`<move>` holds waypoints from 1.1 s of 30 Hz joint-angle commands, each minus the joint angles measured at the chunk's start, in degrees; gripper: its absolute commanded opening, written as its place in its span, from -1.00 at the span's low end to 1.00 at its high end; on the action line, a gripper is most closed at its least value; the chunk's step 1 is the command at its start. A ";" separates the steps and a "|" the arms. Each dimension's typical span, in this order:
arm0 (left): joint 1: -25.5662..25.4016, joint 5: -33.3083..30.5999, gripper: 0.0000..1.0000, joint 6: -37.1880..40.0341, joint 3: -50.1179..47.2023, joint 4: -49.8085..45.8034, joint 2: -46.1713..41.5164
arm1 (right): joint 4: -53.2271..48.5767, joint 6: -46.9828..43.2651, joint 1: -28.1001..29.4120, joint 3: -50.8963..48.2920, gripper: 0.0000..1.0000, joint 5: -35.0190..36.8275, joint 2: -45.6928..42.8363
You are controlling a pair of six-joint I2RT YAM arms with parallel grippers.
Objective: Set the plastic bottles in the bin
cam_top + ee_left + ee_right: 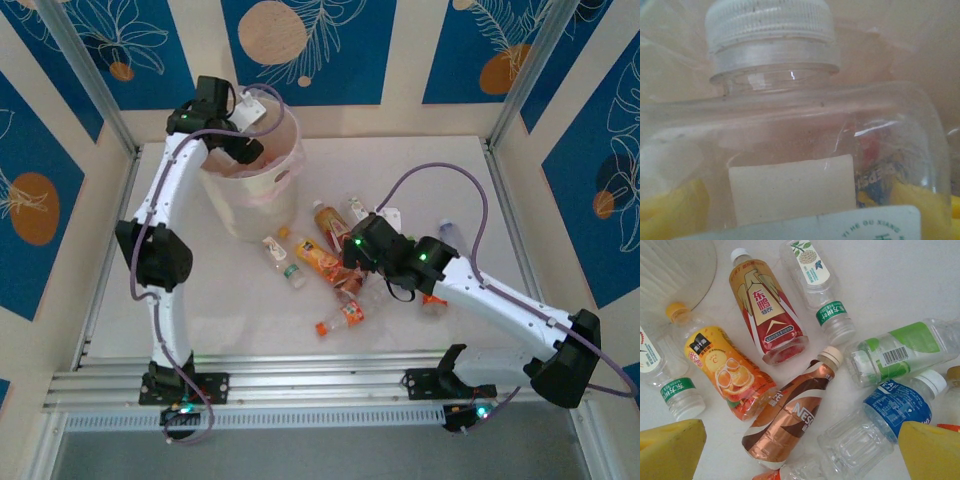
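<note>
Clear plastic under a ribbed white cap: that is the bottle (790,115) we see close up in the left wrist view. Its cap points up in the picture. It has a blank cream patch on its front, and below that the edge of a white label with green lettering. Yellow fingers (670,212) of the left gripper (800,217) show through it at both lower corners, so we read the jaws as opening wide around this bottle. Behind it we make out only a hazy pinkish film.

From above, we find that arm stretched over the mouth of the bin (262,195). It is a tall cream bucket with a pinkish bag folded over its rim, standing at the back left of the white table (230,310).

The other bottles (318,258) lie on their sides on the table just right of the bin, several of them close together. Under the right wrist camera we pick out:
- a red-labelled one (767,310) with a white cap
- an orange juice one (722,370) with an orange cap
- a brown coffee one (790,415) with a cream cap, lying against the orange one
- a blue-labelled one (892,410) with a white cap
- a green-and-white one (895,352)
- a clear one (822,295) with a green band

The right gripper (800,455) hangs above this scatter, its jaws spread wide and holding nothing.
</note>
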 commanded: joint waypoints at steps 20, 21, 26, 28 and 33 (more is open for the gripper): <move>-1.51 -11.82 0.99 2.52 1.42 0.84 3.26 | -0.76 1.10 -0.87 1.94 0.99 0.41 1.19; -1.57 -11.93 0.99 2.18 2.02 0.78 3.05 | -0.86 0.96 -0.90 2.07 0.99 0.45 1.33; -1.93 -11.77 0.99 0.00 4.76 0.56 0.59 | -0.99 0.57 -0.85 2.31 0.99 0.72 1.27; -2.12 -11.35 0.99 -1.05 5.42 0.55 -0.93 | -1.11 0.70 -0.91 2.13 0.99 0.88 1.09; -2.79 -10.10 0.99 -3.92 5.89 0.90 -5.69 | -0.64 0.64 -0.91 1.42 0.99 0.74 0.50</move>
